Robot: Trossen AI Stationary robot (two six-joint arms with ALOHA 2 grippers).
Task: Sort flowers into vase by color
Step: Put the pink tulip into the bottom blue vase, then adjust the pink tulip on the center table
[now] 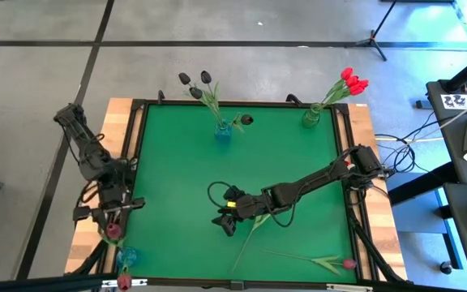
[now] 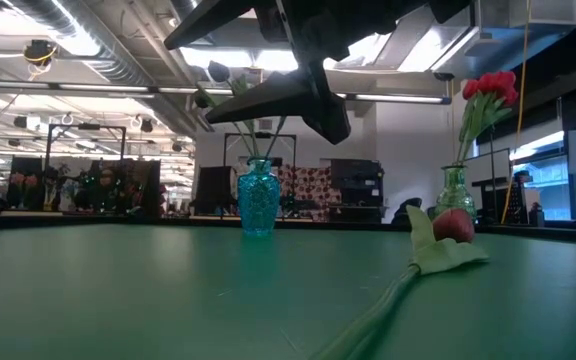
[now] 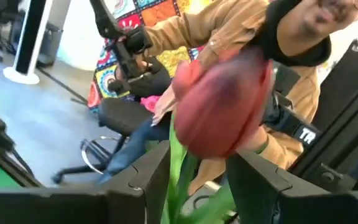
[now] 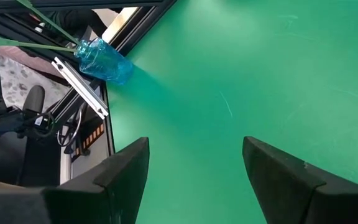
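We are holding our dark left arm folded over the left edge of the bench, elbow toward the far side, its black two-finger left gripper pointing at the near left corner with jaws standing apart around a flower's stem. We are stretching our dark right arm from the right edge across to the middle, its black two-finger right gripper hanging with jaws spread wide and gripping nothing.

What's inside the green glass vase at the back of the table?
The green vase holds a bunch of red tulips, their stems leaning out toward the table's corner. Whether there is water inside, or how deep the stems go, cannot be seen.
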